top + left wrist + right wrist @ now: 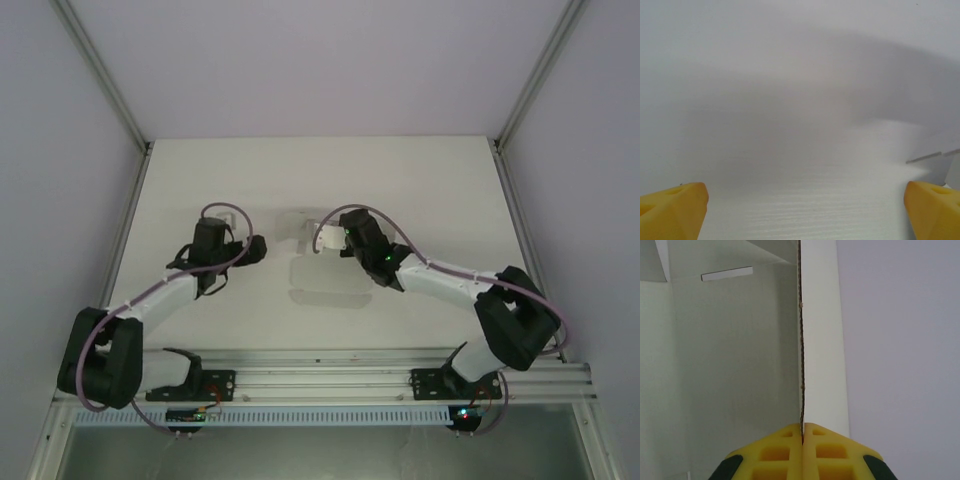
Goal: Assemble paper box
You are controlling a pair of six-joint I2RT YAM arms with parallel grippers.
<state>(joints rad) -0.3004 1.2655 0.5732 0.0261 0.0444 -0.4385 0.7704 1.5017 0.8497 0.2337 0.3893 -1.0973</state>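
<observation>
1. Near edge: mounting rail (320, 372).
2. Left gripper (256, 246), mid-table. Jaws spread wide and holding nothing, faced toward the paper box (322, 272) with a gap between. Its wrist view catches a slotted card edge (932, 156) at far right.
3. Right gripper (802, 432). Jaws pressed together on the thin edge of an upright card wall (822, 340) of the box. A slot (726, 274) shows in the panel beyond.
4. Paper box, centre of the table (420, 180). Partly folded: base panel flat, one wall raised.
5. Step in hand, as judged: holding one wall upright for folding.
6. Next move probably calls for the left gripper to close in and raise or tuck the opposite flap, with the right grip kept firm.
</observation>
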